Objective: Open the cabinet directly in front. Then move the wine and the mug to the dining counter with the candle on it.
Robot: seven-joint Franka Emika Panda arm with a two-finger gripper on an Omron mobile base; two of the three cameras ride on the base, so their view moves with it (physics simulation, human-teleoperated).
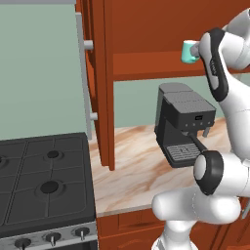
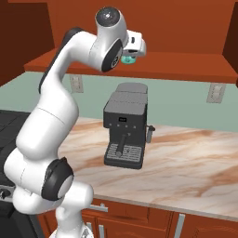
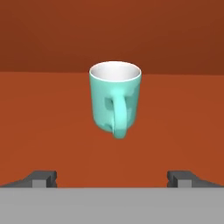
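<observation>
We have the gripper (image 3: pixel 112 178) spread wide and empty, fingertips (image 3: pixel 43 178) well apart; ahead, the mug (image 3: pixel 115 97) stands upright on the cabinet (image 1: pixel 146 44) shelf, handle facing us; the cabinet door (image 1: pixel 100 83) hangs open; below, a coffee machine (image 2: pixel 124 130) sits on the table (image 2: pixel 186 162); the mug looks untouched, perhaps.

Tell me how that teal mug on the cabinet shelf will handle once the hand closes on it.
The mug looks rigid and glazed, so probably slippery. It stands upright with its handle facing the open hand; closing on the handle may twist it, so grip the body. It looks empty, likely light and easily tipped by a nudge.
</observation>
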